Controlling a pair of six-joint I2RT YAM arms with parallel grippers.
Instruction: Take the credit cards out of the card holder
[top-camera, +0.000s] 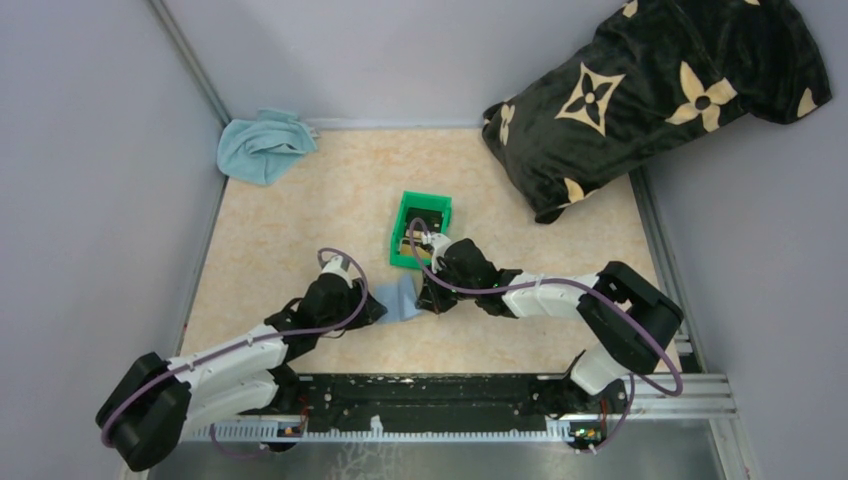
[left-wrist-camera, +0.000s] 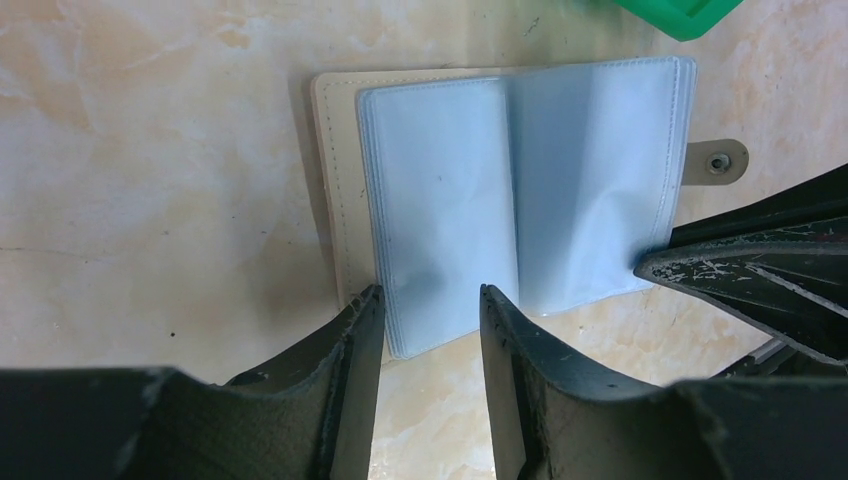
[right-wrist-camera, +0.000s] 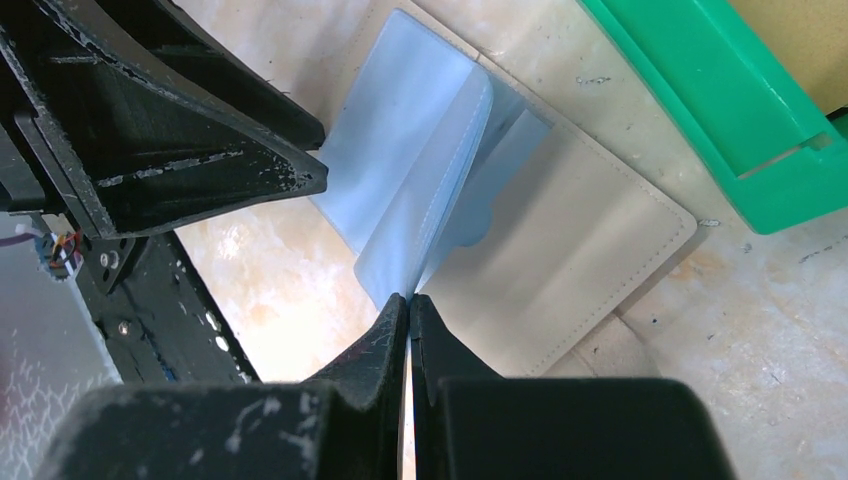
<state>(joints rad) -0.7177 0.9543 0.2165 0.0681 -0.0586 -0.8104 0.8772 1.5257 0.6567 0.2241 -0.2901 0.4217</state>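
Observation:
The card holder (left-wrist-camera: 440, 190) lies open on the table, cream cover down, its pale blue see-through sleeves fanned upward. No card shows in those sleeves. My left gripper (left-wrist-camera: 430, 297) is open, its fingertips on either side of the near edge of the left sleeve stack. My right gripper (right-wrist-camera: 410, 298) is shut on the corner of one sleeve and holds it lifted. From above, the card holder (top-camera: 400, 298) sits between the left gripper (top-camera: 378, 306) and the right gripper (top-camera: 431, 299). Tan and black credit cards (top-camera: 425, 222) lie in the green bin (top-camera: 400, 236).
The green bin (right-wrist-camera: 700, 90) stands just beyond the card holder. A light blue towel (top-camera: 262, 145) is bunched in the far left corner. A black pillow with tan flowers (top-camera: 650, 90) fills the far right. Grey walls close in both sides.

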